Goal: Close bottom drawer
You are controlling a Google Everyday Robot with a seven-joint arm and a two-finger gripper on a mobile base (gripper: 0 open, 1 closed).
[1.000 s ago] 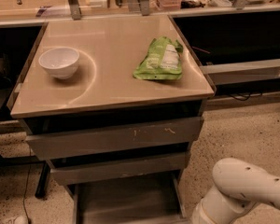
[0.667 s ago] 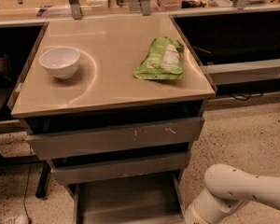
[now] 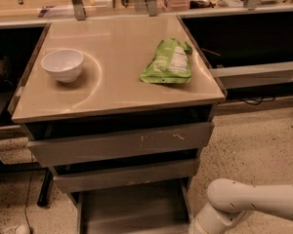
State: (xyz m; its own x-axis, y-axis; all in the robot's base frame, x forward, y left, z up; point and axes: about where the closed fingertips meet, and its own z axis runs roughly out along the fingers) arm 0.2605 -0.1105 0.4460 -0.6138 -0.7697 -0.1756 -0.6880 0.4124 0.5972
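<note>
The gripper was out of view past the lower edge, at the end of the white arm [image 3: 254, 201], so its grip could not be told. Just left of there, the bottom drawer [image 3: 132, 206] stood pulled out beneath the two wider fronts.

Three drawers [image 3: 122, 143], one bowl [image 3: 62, 65], one pouch [image 3: 168, 62], one arm [image 3: 254, 201]; hand out of view.
</note>
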